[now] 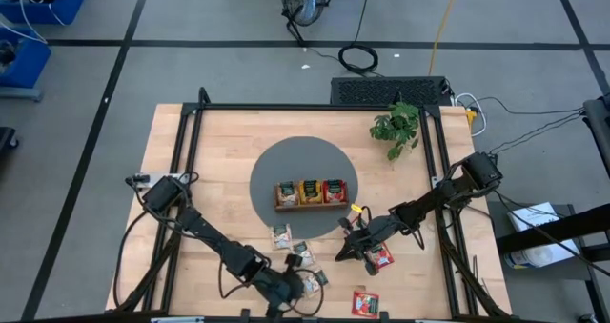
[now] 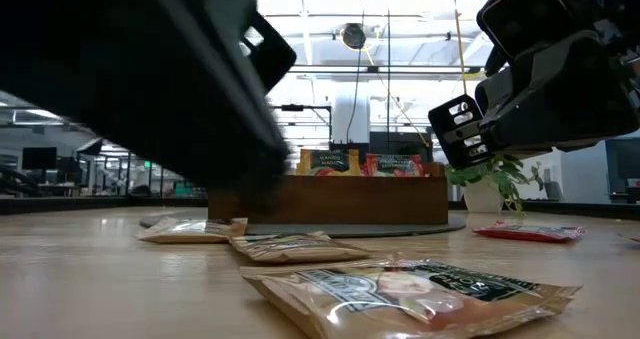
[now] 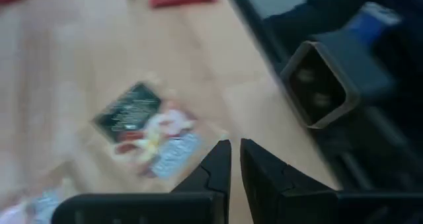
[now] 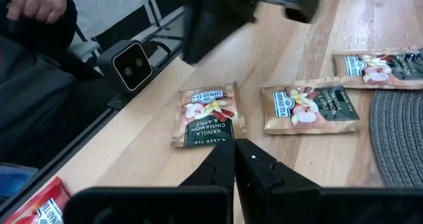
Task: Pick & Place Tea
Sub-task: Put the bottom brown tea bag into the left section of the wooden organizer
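Three beige-brown tea packets lie flat on the wood near the table's near edge, with two red ones to their right. More packets stand in the wooden tray on the round grey mat. My left gripper hovers by the nearest beige packet, fingers slightly open and empty. My right gripper sits between the beige packets and a red one, shut and empty, pointing at a beige packet.
A potted plant stands at the far right of the table. A black frame rail runs along the table's sides. A small camera block sits at the near edge. A person's hand shows beyond the table.
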